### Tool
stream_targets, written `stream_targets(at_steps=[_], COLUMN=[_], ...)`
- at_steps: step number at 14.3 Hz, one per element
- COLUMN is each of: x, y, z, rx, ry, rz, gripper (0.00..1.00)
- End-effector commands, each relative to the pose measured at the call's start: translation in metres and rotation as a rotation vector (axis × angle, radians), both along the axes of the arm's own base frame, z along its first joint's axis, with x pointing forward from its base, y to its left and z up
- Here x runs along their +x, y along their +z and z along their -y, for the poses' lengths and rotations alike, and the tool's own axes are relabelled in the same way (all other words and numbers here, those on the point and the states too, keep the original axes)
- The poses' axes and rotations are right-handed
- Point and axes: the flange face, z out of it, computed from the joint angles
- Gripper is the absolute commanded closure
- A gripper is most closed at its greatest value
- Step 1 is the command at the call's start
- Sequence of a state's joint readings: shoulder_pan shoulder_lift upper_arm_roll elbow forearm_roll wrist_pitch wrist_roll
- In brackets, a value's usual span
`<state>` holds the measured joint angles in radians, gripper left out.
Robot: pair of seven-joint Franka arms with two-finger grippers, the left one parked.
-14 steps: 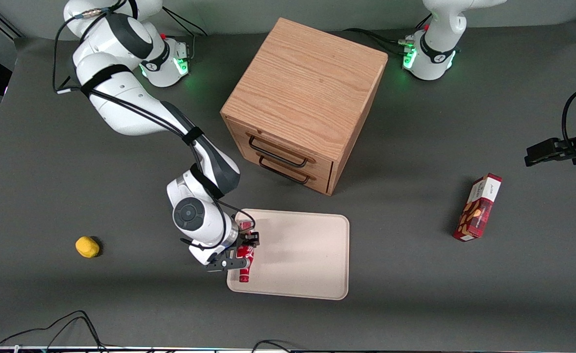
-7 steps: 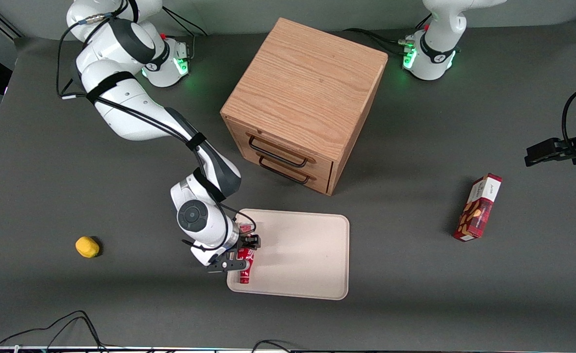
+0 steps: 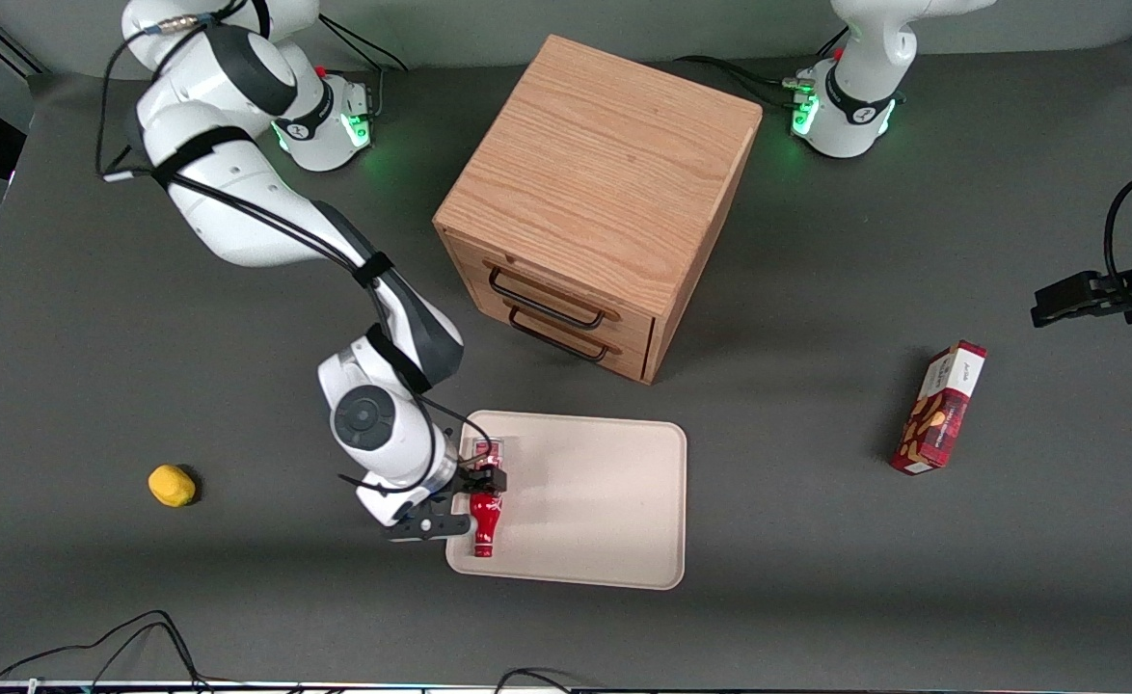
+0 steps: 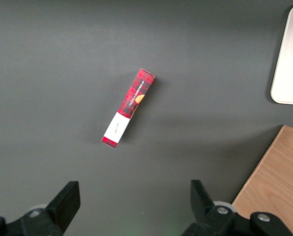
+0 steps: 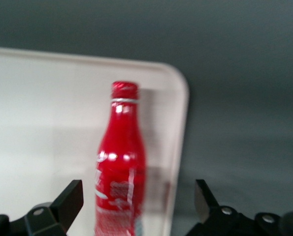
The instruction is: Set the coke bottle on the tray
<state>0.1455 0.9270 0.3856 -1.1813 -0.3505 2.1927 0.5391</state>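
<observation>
The coke bottle (image 3: 485, 516) is a small slim red bottle with white script. It lies on the cream-beige tray (image 3: 595, 501), at the tray's end toward the working arm, with its cap pointing toward the front camera. The right wrist view shows the bottle (image 5: 120, 162) between the two spread fingers, touching neither, with the tray rim (image 5: 181, 123) beside it. My gripper (image 3: 460, 499) is open and sits just above the bottle's base end, at the tray's edge.
A wooden drawer cabinet (image 3: 595, 202) with two black handles stands farther from the front camera than the tray. A red snack box (image 3: 940, 408) lies toward the parked arm's end of the table. A yellow lemon-like object (image 3: 171, 485) lies toward the working arm's end.
The gripper's fingers have opened off the bottle and the wrist has drawn back a little toward the working arm's end. The bottle now lies free on the tray.
</observation>
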Motion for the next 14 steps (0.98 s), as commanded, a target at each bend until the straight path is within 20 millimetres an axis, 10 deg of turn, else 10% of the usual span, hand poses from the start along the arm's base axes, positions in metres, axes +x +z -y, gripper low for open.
stream_targets(at_steps=[1, 7, 14], x=[-0.024, -0.056, -0.162], y=[0.087, 0.208, 0.259], z=[0.072, 0.179, 0.257], rx=[-0.113, -0.147, -0.064], ry=[-0.082, -0.064, -0.099], rz=[-0.044, -0.16, -0.073], gripper=[0.0, 0.0, 0.0])
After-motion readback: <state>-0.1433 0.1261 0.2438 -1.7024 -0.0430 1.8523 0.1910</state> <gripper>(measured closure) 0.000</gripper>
